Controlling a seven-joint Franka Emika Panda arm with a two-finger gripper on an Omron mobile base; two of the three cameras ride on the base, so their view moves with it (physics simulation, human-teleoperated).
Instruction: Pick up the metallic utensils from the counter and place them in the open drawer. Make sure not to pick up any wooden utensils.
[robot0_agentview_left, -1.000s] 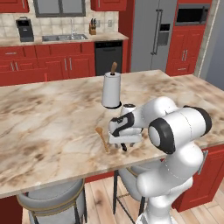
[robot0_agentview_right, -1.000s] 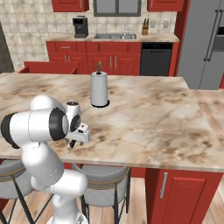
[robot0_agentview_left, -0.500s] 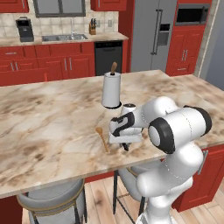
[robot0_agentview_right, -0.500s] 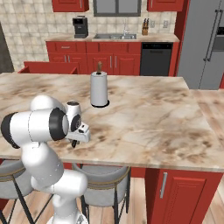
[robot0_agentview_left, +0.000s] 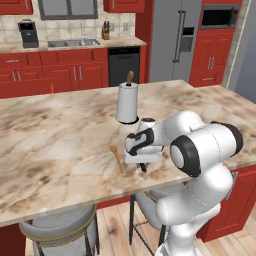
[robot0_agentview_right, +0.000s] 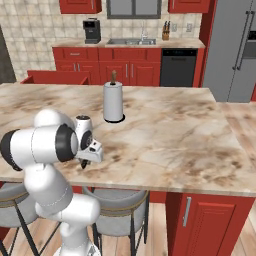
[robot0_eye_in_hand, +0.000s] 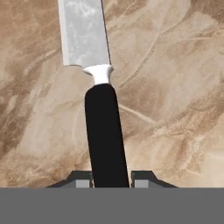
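A knife (robot0_eye_in_hand: 104, 131) with a black handle and a silver blade lies on the beige marbled counter (robot0_eye_in_hand: 175, 87), blade pointing away from the hand. My gripper (robot0_eye_in_hand: 109, 181) is shut on the near end of its handle, one fingertip against each side. In the base views the gripper (robot0_agentview_left: 142, 165) (robot0_agentview_right: 85, 162) points down at the counter's (robot0_agentview_left: 60, 130) near edge. A light-brown wooden spoon (robot0_agentview_left: 118, 158) lies just left of the hand, apart from it. The open drawer (robot0_agentview_right: 55, 78) juts from the red cabinets across the aisle, beyond the counter's far left.
A white paper-towel roll (robot0_agentview_left: 127, 102) (robot0_agentview_right: 113, 102) on its holder stands upright just behind the hand. Grey stools (robot0_agentview_left: 60, 227) sit under the near counter edge. A sink, a coffee maker and a knife block line the back wall.
The jaws have closed from wide open onto the knife's black handle. The arm and the knife have stayed where they were.
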